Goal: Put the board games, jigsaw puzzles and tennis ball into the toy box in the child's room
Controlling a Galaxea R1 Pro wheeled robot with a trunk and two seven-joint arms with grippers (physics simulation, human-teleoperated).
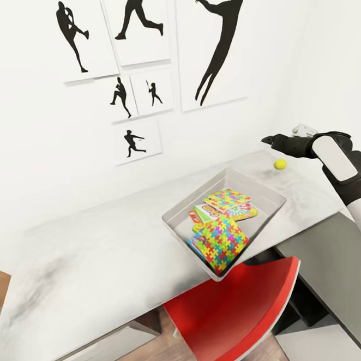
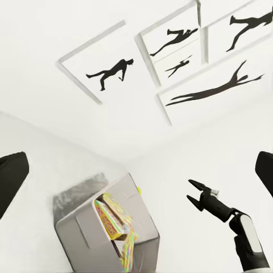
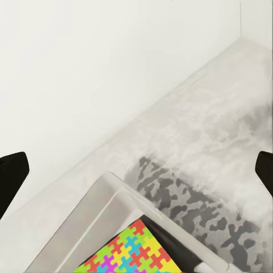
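White walls with athlete silhouettes back the grey worktop (image 1: 99, 253), where the toy box (image 1: 179, 220) already holds puzzles and game boxes, leaving, apparently, the tennis ball (image 1: 280, 164) outside, away from the right claw (image 1: 268, 140), open and empty.

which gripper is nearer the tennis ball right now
Right. The right gripper hangs high, not yet above the tennis ball; the left gripper looks on from farther off.

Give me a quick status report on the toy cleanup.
Right gripper open, empty, not yet above the tennis ball. Ball alone on the table; puzzles and games already in the toy box. Nothing blocking.
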